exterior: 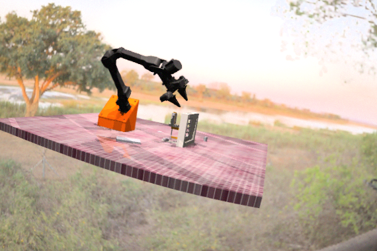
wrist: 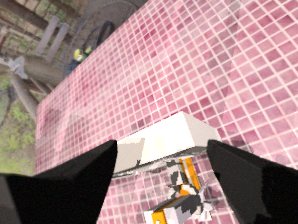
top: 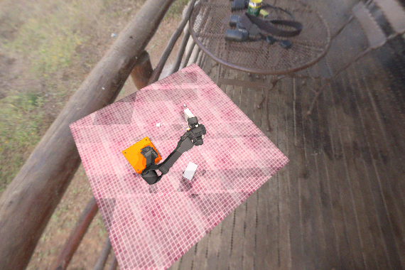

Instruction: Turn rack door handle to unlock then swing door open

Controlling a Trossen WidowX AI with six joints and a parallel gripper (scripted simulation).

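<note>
The white rack frame (top: 187,113) (exterior: 182,130) (wrist: 172,134) stands upright on the pink checked table. The dark upright handle (exterior: 173,119) stands on the frame's robot-facing side, with orange parts below it; in the wrist view a grey, white and orange handle assembly (wrist: 189,204) shows low between the fingers. How far the handle is turned and the door's angle are hard to tell. My gripper (exterior: 183,103) (wrist: 162,146) is open, points down and hangs above the handle and frame, touching neither. In the top view the gripper hides the handle.
The arm rises from an orange base (top: 133,152) (exterior: 114,118). A flat white block (top: 190,170) (exterior: 128,140) lies on the table (top: 227,175) (exterior: 228,166) beside the arm. A small white piece (top: 158,125) lies between base and rack. A small grey piece (top: 185,106) (exterior: 206,139) stands beyond the rack.
</note>
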